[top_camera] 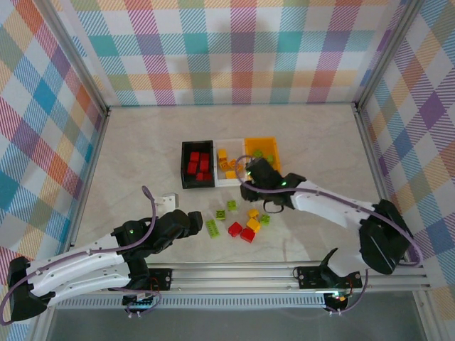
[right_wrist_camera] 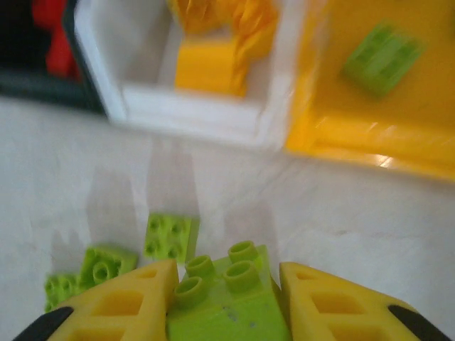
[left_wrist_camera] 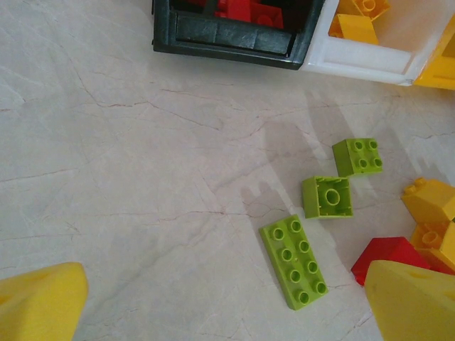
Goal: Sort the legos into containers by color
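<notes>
My right gripper [right_wrist_camera: 226, 275] is shut on a lime green lego [right_wrist_camera: 229, 312], studs facing forward between the yellow fingers. In the top view this gripper [top_camera: 253, 171] hangs at the near edge of the white bin [top_camera: 227, 181] and the orange bin [top_camera: 276, 153]. The black bin [top_camera: 184, 165] holds red legos. Yellow legos [right_wrist_camera: 206, 67] lie in the white bin [right_wrist_camera: 192, 114], two green ones [right_wrist_camera: 380, 58] in the orange bin [right_wrist_camera: 370, 150]. My left gripper [left_wrist_camera: 227, 305] is open, well above the table, left of a long green lego [left_wrist_camera: 294, 261].
Loose legos lie between the arms: green ones [left_wrist_camera: 327, 197] [left_wrist_camera: 357, 155], two red ones [left_wrist_camera: 387, 256] and yellow ones [left_wrist_camera: 430, 202]. From above the pile [top_camera: 245, 224] sits just in front of the bins.
</notes>
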Controlling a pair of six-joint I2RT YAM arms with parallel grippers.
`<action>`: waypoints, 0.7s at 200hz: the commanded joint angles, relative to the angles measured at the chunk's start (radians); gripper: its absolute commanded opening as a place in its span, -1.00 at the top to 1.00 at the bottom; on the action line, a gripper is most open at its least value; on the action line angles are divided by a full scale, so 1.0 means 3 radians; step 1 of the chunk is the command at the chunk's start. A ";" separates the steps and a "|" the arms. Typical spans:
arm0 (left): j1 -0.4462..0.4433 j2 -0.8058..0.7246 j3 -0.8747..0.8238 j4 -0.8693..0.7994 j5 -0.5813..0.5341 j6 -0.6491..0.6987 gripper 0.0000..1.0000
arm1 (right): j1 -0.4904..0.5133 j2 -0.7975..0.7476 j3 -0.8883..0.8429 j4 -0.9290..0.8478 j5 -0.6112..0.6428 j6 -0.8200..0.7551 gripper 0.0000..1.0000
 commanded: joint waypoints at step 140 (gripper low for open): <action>-0.0020 -0.0036 0.0049 -0.0007 0.0003 -0.0035 -1.00 | 0.0011 -0.0611 -0.0614 -0.0421 0.0185 0.0855 -0.49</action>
